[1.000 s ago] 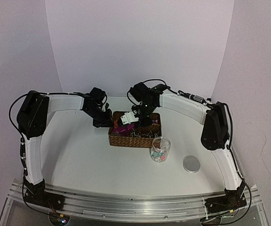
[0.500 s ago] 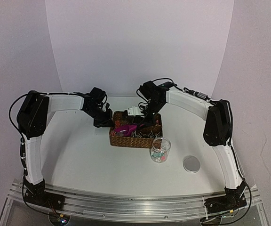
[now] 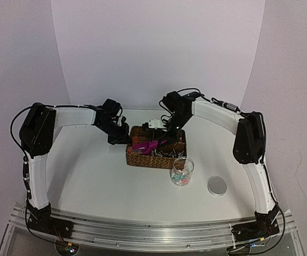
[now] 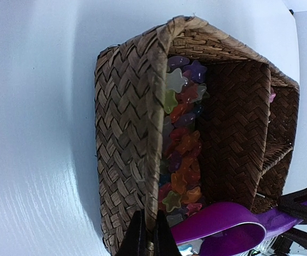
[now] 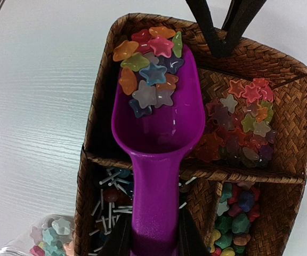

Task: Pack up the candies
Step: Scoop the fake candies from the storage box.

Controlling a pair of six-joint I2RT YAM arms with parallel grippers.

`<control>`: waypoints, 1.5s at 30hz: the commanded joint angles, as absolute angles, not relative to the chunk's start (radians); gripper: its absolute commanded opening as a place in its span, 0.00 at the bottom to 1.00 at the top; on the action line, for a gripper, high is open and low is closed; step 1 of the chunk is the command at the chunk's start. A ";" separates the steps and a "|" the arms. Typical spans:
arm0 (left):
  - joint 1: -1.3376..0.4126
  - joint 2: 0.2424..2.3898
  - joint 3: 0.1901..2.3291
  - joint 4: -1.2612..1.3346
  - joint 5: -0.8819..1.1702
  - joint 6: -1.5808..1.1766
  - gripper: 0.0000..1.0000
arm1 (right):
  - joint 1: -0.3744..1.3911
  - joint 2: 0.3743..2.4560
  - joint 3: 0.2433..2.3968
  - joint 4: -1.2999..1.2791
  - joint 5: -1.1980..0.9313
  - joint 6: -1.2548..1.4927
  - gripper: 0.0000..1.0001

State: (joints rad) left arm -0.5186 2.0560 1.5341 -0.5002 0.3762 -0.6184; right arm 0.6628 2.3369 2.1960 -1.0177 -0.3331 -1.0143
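A magenta scoop (image 5: 153, 133) holds a heap of small star-shaped candies (image 5: 149, 58) in orange, red, blue and green. It hangs level over the left part of a woven basket (image 5: 281, 60). My right gripper (image 5: 153, 237) is shut on the scoop's handle; in the top view it (image 3: 160, 138) is over the basket (image 3: 153, 161). My left gripper (image 4: 148, 242) is shut on the basket's left wall (image 4: 121, 133), with more candies (image 4: 184, 133) just inside. A clear jar (image 3: 182, 170) with pale blue and pink candies stands in front of the basket.
The basket has compartments: star candies (image 5: 244, 120) at the left, white-sticked lollipops (image 5: 108, 200) below the scoop, more sweets (image 5: 239, 218) at the lower right. A round metal lid (image 3: 217, 185) lies right of the jar. The left fingers (image 5: 225, 29) stand at the basket's left rim.
My right arm has drawn back and to the right, and the scoop now shows level over the basket. The basket has shifted slightly right. The left gripper keeps its hold on the wall.
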 commanded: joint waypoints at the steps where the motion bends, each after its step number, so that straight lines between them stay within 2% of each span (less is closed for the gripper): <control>1: -0.492 2.035 1.534 -0.539 0.357 -0.631 0.00 | 0.635 2.230 2.231 -1.077 -0.441 -1.000 0.00; 6: -0.492 2.044 1.522 -0.524 0.366 -0.639 0.00 | 0.677 2.271 2.287 -1.067 -0.337 -1.019 0.00; 15: -0.491 2.068 1.484 -0.455 0.330 -0.594 0.00 | 0.701 2.262 2.246 -1.083 -0.268 -1.035 0.00; 20: -0.483 2.051 1.520 -0.473 0.370 -0.600 0.13 | 0.710 2.267 2.246 -1.084 -0.260 -1.040 0.00; 25: -0.477 2.036 1.537 -0.491 0.388 -0.620 0.19 | 0.722 2.283 2.262 -1.082 -0.243 -1.052 0.00; 34: -0.463 2.036 1.544 -0.487 0.399 -0.624 0.20 | 0.758 2.271 2.324 -1.080 -0.119 -1.069 0.00; 45: -0.463 2.033 1.525 -0.477 0.406 -0.623 0.19 | 0.762 2.230 2.242 -1.123 -0.061 -1.060 0.00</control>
State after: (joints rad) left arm -0.4767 2.0560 1.5279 -0.4866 0.4208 -0.6117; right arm 0.7606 2.3201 2.2578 -1.0703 -0.0790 -1.0652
